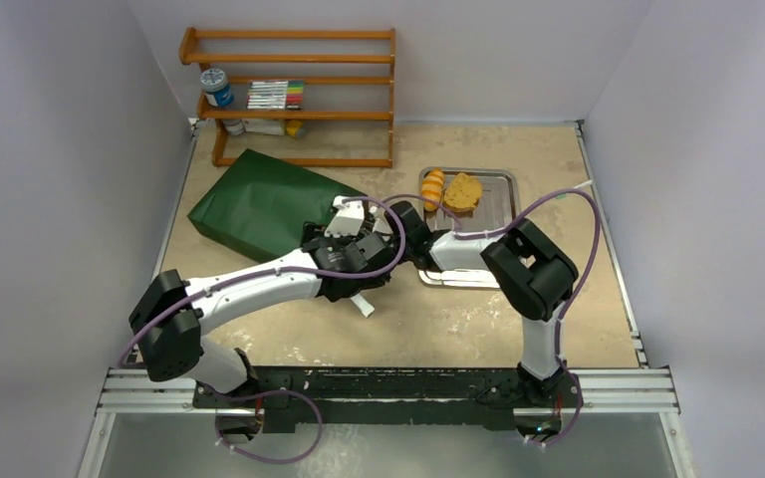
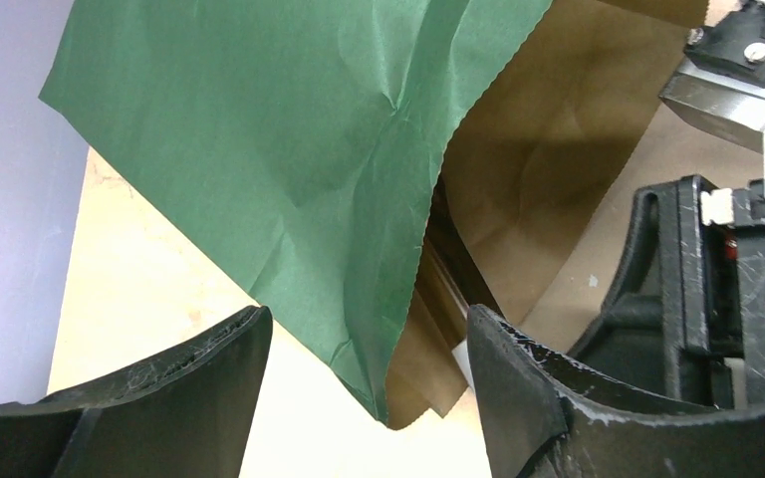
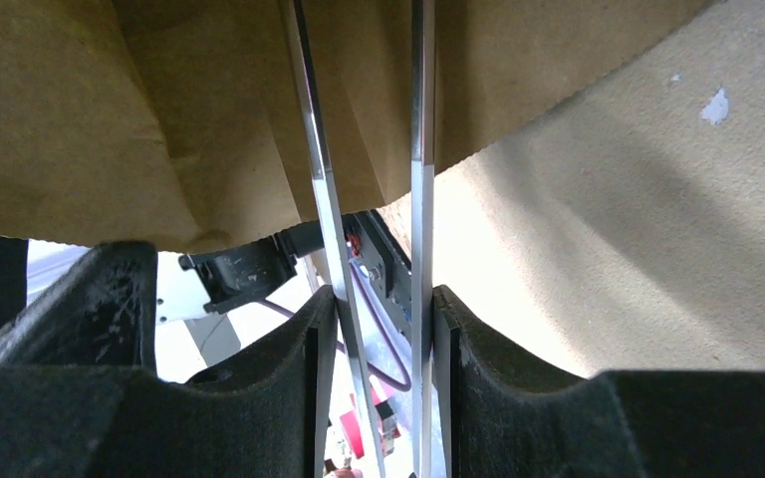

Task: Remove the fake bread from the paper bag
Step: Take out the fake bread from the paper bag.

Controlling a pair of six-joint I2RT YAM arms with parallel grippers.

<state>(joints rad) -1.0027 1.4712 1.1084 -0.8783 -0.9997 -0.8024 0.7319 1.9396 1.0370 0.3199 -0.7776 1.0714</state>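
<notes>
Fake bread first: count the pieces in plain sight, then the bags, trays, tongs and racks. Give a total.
fake bread: 2, a striped orange roll and a tan slice, both on the metal tray
paper bag: 1
metal tray: 1
tongs: 1
wooden rack: 1
total: 6

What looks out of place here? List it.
The bag lies on its side, creased, rather than standing. The right hand pokes tongs into its mouth, and the open left hand straddles the rim. Nothing spilled or broken shows.
</notes>
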